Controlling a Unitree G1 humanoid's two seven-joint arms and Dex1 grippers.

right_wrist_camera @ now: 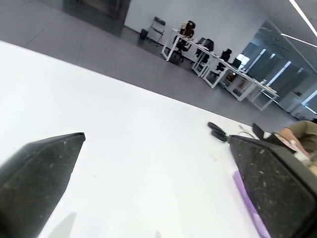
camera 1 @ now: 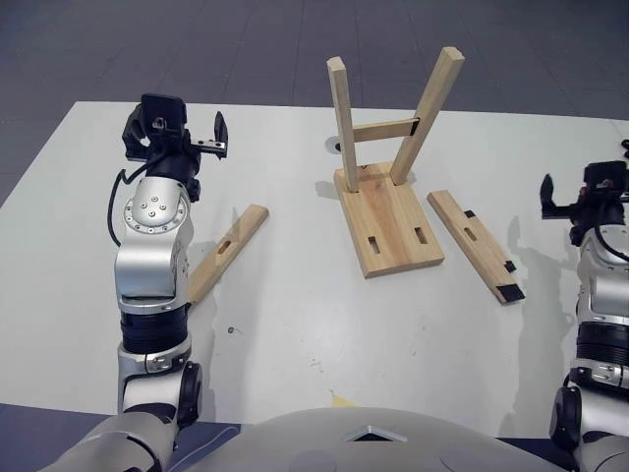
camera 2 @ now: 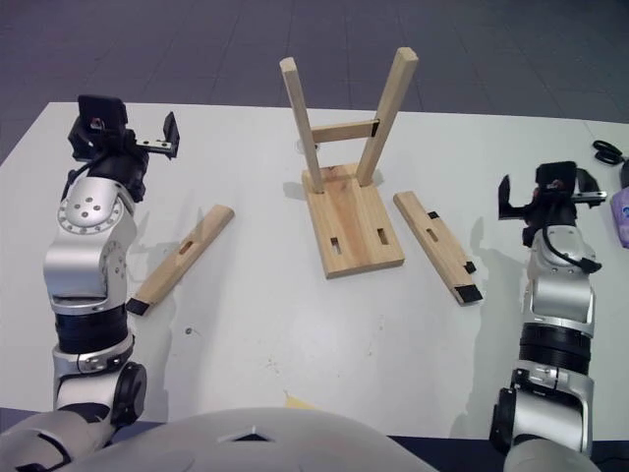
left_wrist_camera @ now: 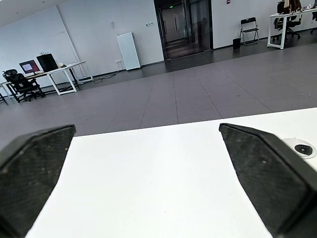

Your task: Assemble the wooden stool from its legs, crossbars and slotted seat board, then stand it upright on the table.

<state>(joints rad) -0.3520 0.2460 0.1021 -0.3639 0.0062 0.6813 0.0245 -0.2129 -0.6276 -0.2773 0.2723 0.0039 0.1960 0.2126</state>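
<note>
The slotted seat board [camera 1: 395, 228] lies flat at the table's middle. Two legs [camera 1: 342, 118] stand upright in its far end, joined by a crossbar [camera 1: 383, 130]. A loose slotted wooden piece [camera 1: 228, 251] lies to the board's left, and another with a black tip [camera 1: 475, 243] lies to its right. My left gripper [camera 1: 177, 133] is raised open over the far left of the table, beyond the left piece, its fingers [left_wrist_camera: 37, 168] wide apart and empty. My right gripper [camera 2: 547, 192] hovers open at the right edge, beside the right piece, fingers [right_wrist_camera: 42, 173] holding nothing.
A round cable grommet [camera 1: 334, 145] sits in the white table [camera 1: 295, 324] just behind the stool frame. A black object [camera 2: 606, 149] and a purple object [camera 2: 621, 206] lie at the far right edge. Bare tabletop spreads in front of the board.
</note>
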